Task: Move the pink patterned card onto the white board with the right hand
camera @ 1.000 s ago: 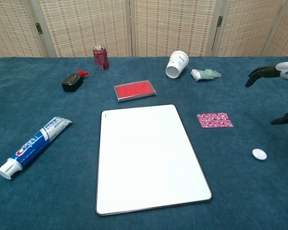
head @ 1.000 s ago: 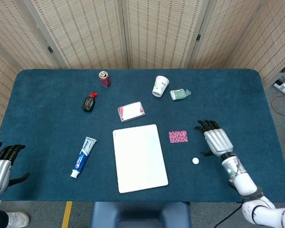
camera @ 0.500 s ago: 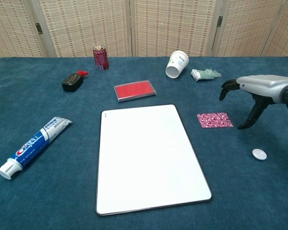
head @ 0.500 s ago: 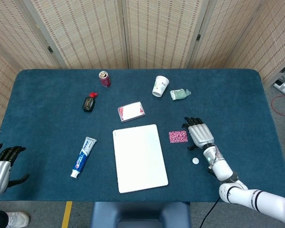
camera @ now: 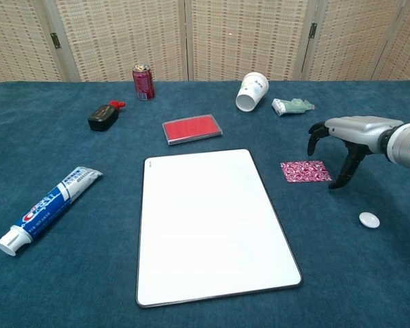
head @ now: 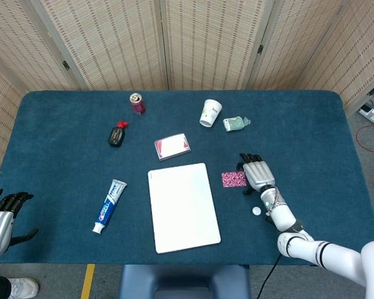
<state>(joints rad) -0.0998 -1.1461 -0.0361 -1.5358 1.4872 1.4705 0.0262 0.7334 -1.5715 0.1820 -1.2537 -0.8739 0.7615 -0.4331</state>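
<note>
The pink patterned card (head: 233,179) (camera: 305,171) lies flat on the blue cloth just right of the white board (head: 182,206) (camera: 208,222). My right hand (head: 257,172) (camera: 346,134) hovers at the card's right edge, fingers apart and curled downward, holding nothing. In the chest view its thumb reaches down to the cloth beside the card's right end. My left hand (head: 1,216) hovers open above the table's near left corner, seen only in the head view.
A small white disc (head: 256,210) (camera: 369,219) lies near my right hand. Toothpaste tube (camera: 46,208) lies left of the board; red box (camera: 192,128) behind it. Further back stand a black bottle (camera: 103,116), red can (camera: 143,81), tipped paper cup (camera: 252,91) and a small green bottle (camera: 292,105).
My right hand has travelled left across the cloth from the table's right side to the card's right edge. The card, board and left hand have not moved.
</note>
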